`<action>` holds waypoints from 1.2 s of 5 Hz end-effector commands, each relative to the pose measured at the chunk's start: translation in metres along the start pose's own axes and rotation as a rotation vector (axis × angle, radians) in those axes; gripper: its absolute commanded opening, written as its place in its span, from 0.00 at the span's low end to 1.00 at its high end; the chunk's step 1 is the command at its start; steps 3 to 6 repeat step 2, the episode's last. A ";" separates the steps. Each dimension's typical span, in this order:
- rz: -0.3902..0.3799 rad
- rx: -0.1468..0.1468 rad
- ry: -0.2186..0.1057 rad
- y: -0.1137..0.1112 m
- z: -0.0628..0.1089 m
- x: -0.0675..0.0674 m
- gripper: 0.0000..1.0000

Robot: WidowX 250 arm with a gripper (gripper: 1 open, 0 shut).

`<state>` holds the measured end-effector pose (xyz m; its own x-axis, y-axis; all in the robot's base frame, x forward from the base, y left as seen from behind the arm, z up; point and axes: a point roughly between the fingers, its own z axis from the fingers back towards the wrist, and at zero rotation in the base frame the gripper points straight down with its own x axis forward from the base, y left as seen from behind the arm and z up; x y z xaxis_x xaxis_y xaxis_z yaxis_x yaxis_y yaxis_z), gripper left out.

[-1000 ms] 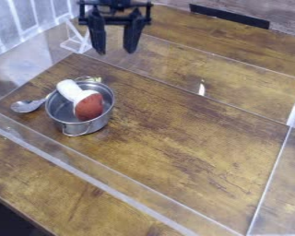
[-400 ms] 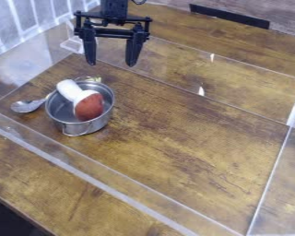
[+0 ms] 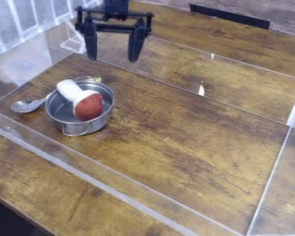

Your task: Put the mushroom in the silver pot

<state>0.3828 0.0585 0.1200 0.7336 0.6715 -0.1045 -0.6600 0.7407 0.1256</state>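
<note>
Camera view, looking down across your workspace. The silver pot (image 3: 82,110) stands on the wooden desk (image 3: 199,138) at the left, inside a low clear-walled enclosure (image 3: 137,201) that frames the working area. In the pot lies the mushroom (image 3: 84,100), tipped on its side: its reddish-brown cap rests toward the near right wall and its white stem points up and to the left, over the rim. Just beside the pot on its left you see a silver spoon (image 3: 27,104) lying flat on the desk, its handle running toward the pot; whether the two touch cannot be told.

Your claw (image 3: 114,47) hangs well apart from the pot, up near the far left edge of the desk, pointing straight down. It is released: the two dark fingers (image 3: 95,43) stand wide apart with bare wood visible between them, and nothing is held.

No brand, label or writing can be read anywhere in this view.
</note>
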 end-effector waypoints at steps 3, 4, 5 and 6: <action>0.009 -0.054 -0.055 -0.003 0.026 0.012 1.00; 0.009 -0.054 -0.055 -0.003 0.026 0.012 1.00; 0.009 -0.054 -0.055 -0.003 0.026 0.012 1.00; 0.009 -0.054 -0.055 -0.003 0.026 0.012 1.00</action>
